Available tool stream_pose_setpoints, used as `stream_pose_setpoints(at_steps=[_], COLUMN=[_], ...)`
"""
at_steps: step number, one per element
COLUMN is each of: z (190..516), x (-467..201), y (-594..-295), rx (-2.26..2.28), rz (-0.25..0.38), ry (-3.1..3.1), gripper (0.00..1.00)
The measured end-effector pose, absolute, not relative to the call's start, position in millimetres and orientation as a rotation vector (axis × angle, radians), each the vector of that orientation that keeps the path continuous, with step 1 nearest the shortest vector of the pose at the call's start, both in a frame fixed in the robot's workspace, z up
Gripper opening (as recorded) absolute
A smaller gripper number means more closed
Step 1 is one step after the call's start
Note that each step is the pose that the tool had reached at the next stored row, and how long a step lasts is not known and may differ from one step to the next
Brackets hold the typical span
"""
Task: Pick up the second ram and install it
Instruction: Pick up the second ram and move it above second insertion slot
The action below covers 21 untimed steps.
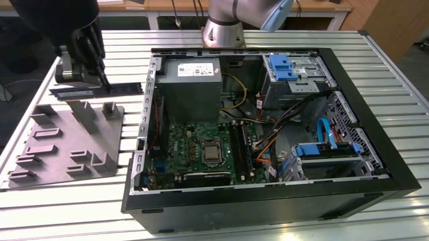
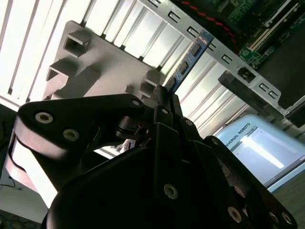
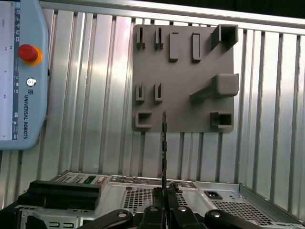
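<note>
The pincer [image 1: 100,83] is closed on the memory stick [image 1: 94,91], its two dark fingers [image 2: 162,98] pressed against the flat faces of the board near its middle. In the exterior view the memory stick is held level, long edge sideways, at the exterior view's left of the open computer case [image 1: 268,203]. One end reaches close to the case's side wall. It hangs above the far end of the grey tray [image 1: 67,150] and appears to be lifted off the tray's upright posts and not seated in any of them.

In the second wrist view the memory stick [image 2: 185,62] runs out from between the fingers, showing a row of small dark chips on a bluish-green board. In the first wrist view it is seen edge-on as a thin dark line [image 3: 164,143] rising from the pincer [image 3: 164,196], its tip in line with the near edge of the grey tray [image 3: 183,71].

The tray lies on the ribbed metal table [image 1: 60,211] beside the case. Inside the case the green motherboard [image 1: 194,140] lies flat. A control pad with a red button [image 3: 19,71] rests on the table.
</note>
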<state>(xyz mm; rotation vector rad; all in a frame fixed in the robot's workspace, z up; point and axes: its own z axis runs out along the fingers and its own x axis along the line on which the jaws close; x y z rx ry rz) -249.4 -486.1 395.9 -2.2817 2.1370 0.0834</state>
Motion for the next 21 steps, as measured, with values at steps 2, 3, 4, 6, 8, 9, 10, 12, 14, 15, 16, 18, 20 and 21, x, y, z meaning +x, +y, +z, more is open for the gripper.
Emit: stream_pose_setpoints(at_steps=[2, 3, 4, 6, 8, 9, 10, 12, 14, 15, 16, 18, 20, 21], z=[396, 396, 396, 396, 396, 396, 396, 396, 396, 396, 396, 396, 396, 396], x=[-244, -241, -239, -234, -229, -226, -223, -217, -212, -209, -206, -200, -194, -191], y=[-486, -486, -486, -486, -486, -486, -486, -486, -486, -486, -486, -486, -486, -486], rx=[-2.282, -2.282, -2.282, -2.282, -2.282, -2.282, -2.282, -2.282, -2.282, -2.282, -2.282, -2.282, -2.282, -2.282], rz=[0.083, 0.083, 0.083, 0.083, 0.083, 0.083, 0.083, 0.083, 0.083, 0.084, 0.084, 0.084, 0.084, 0.084], ry=[2.137, 2.137, 2.137, 2.137, 2.137, 2.137, 2.137, 2.137, 2.137, 2.137, 2.137, 2.137, 2.137, 2.137], gripper=[0.14, 0.14, 0.14, 0.14, 0.14, 0.14, 0.14, 0.14, 0.14, 0.14, 0.14, 0.14, 0.14, 0.14])
